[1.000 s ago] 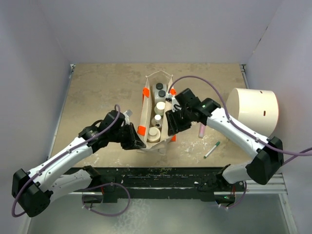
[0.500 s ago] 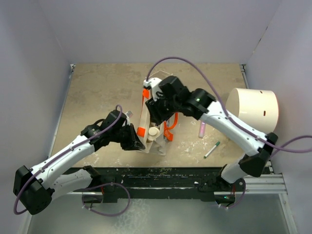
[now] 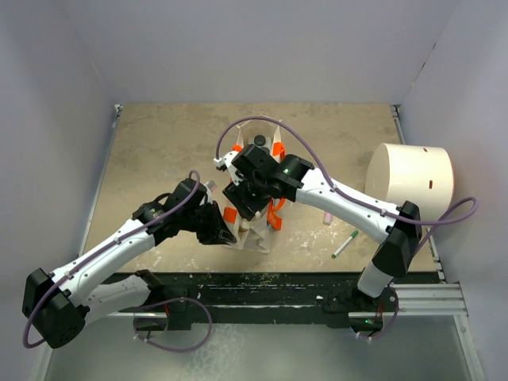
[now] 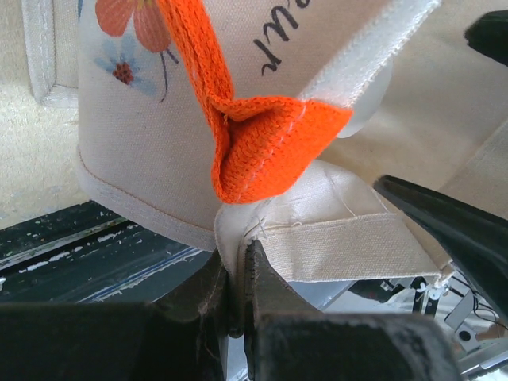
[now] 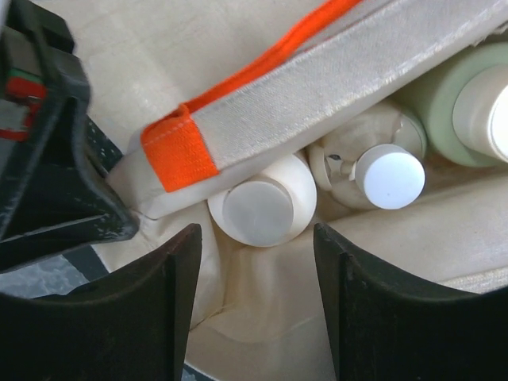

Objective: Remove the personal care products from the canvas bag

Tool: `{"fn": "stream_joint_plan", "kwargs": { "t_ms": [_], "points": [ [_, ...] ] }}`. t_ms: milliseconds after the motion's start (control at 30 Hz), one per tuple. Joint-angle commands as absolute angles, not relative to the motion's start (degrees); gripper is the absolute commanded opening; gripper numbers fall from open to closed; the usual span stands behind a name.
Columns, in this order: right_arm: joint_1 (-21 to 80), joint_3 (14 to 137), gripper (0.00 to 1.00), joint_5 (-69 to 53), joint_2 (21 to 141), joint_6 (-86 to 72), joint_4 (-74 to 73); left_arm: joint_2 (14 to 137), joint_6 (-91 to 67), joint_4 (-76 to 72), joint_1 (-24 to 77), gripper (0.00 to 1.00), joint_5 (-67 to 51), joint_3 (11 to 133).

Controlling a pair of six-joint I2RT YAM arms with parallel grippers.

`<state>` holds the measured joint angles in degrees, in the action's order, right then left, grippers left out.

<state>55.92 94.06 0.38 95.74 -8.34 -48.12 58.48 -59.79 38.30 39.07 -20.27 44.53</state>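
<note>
Look: canvas bag (image 3: 252, 238) is cream-beige, upright and rectangular, with bright orange strap handles (image 3: 236, 149).
Place: it stands mid-table (image 3: 159, 159) between the two arms, mouth up.
Left side: left gripper (image 4: 238, 274) has its fingers pressed together on the hem at the bag's near left corner, just under a folded orange strap end.
Inside: personal care products (image 5: 373, 171) stand close together in the bag.
Overhead view: of these, it shows only a black-capped bottle (image 3: 259, 141) at the far end; the right arm covers the rest.
Centre: right gripper (image 5: 255, 238) is spread wide at the bag's mouth, one finger on either side of a white bottle with a pale cap (image 5: 258, 210). I cannot tell whether they touch it.
Right wrist only: just right of that bottle stands a white bottle with a small round white cap (image 5: 389, 176), then an olive-beige cylinder with a cream cap (image 5: 436, 91) at the frame's right edge.
Left wrist only: the printed outer panel carries an orange flower (image 4: 127, 16) and a small blue one with a red centre.
Writing: black cursive letters (image 4: 278, 36) run on that panel, cut off by the frame; no whole word reads.
Right of bag: small pink tube (image 3: 326, 216), green pen (image 3: 344, 244), then a large white cylinder (image 3: 409, 181) near the table's right edge.
</note>
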Motion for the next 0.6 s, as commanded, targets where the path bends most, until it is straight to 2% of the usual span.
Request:
{"fn": "stream_joint_plan", "kwargs": {
  "t_ms": [0,400,567],
  "points": [
    [55.91,91.93,0.62,3.07,95.59,-7.73,-48.16,59.14,-58.3,42.76,39.05,0.0,-17.93,45.13],
    [56.55,89.77,0.64,2.2,98.11,-7.65,-46.64,60.36,-57.66,42.8,39.09,0.0,-17.84,46.05],
    [56.84,89.08,0.57,2.63,99.38,-7.82,-46.23,60.49,-57.64,42.82,39.06,0.0,-17.8,46.15]
  ]
}}
